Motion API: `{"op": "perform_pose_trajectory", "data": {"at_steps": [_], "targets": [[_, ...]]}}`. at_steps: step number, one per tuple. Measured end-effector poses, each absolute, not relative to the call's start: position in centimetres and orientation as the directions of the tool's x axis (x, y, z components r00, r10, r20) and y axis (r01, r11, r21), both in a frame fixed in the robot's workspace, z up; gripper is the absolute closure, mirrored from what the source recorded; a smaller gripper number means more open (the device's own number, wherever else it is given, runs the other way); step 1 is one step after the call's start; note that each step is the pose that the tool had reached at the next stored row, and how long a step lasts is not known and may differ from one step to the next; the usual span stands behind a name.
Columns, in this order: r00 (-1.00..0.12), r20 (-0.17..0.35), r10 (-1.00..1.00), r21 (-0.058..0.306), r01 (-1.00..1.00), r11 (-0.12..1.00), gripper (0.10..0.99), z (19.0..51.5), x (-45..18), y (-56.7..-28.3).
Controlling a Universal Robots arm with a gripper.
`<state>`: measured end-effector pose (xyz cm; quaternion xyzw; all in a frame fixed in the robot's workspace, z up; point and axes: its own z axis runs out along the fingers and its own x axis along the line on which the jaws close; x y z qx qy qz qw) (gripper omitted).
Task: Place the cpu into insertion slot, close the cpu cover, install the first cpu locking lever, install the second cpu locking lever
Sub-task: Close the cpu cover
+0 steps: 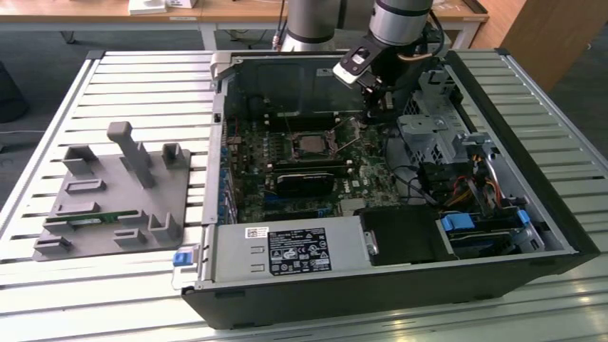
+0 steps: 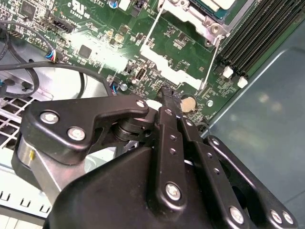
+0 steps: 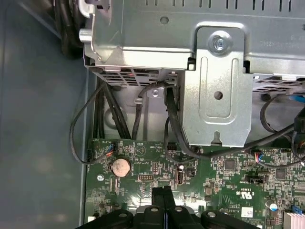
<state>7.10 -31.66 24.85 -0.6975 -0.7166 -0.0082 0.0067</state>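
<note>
In the exterior view, the small pale silvery square cpu (image 1: 312, 145) lies in the dark, metal-rimmed square insertion slot (image 1: 293, 137). The black two-finger gripper (image 1: 378, 107) hangs clear of that slot, towards the exterior view's right, above the green circuit board (image 1: 366, 182).

The second wrist view adds the thin silvery metal cpu cover (image 2: 207, 19) at the slot. Two thin wire levers (image 2: 151, 33) run out from the slot across the board, and the gripper's black fingertips (image 2: 167, 95) are pressed together on nothing.

The first wrist view looks away from the slot at a round silver coin cell (image 3: 120, 167), a silvery sheet-metal drive cage (image 3: 217, 95) and black cables (image 3: 172, 121).

The open black computer case (image 1: 380, 296) rests on a pale slatted metal table (image 1: 95, 85). A grey plastic fixture block (image 1: 114, 192) stands well away from the slot, on the exterior view's left. Wooden desks (image 1: 238, 11) stand behind.
</note>
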Motion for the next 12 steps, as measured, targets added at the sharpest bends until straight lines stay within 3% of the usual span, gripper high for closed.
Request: {"op": "perform_pose_trajectory", "data": {"at_steps": [12], "targets": [[-0.027, 0.022, 0.999, -0.003, 1.0, 0.027, 0.98, 24.0, 6.5, -31.66]]}}
